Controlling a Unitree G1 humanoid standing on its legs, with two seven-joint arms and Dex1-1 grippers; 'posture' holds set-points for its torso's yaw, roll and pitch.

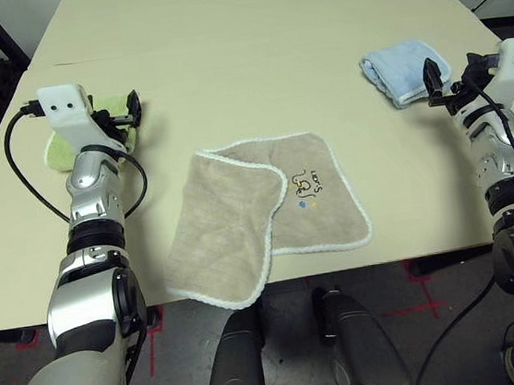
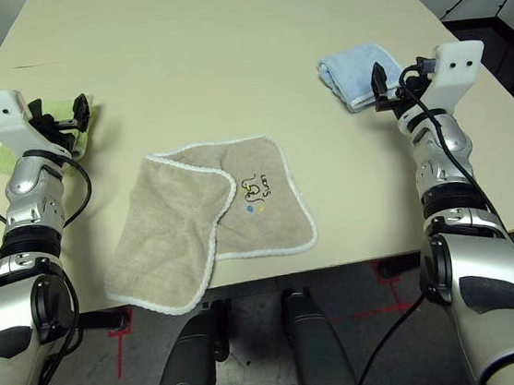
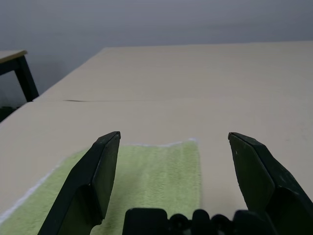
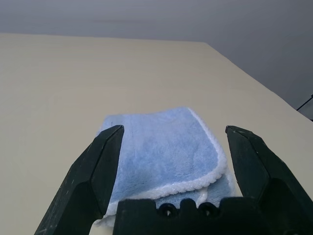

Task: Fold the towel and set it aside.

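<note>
One beige towel (image 1: 264, 215), one green towel (image 3: 146, 186), one blue towel (image 4: 161, 147), two tools (image 3: 171, 181) (image 4: 171, 176) gaping, empty

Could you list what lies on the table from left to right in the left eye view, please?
lime-green folded towel under the left gripper → beige towel, partly folded, at the near edge → light blue folded towel → right gripper.

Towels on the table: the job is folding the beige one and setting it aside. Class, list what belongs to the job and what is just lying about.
Belongs to the job:
- beige terry towel with white edging
- left gripper, open
- right gripper, open

Just lying about:
- lime-green folded towel
- light blue folded towel
</note>
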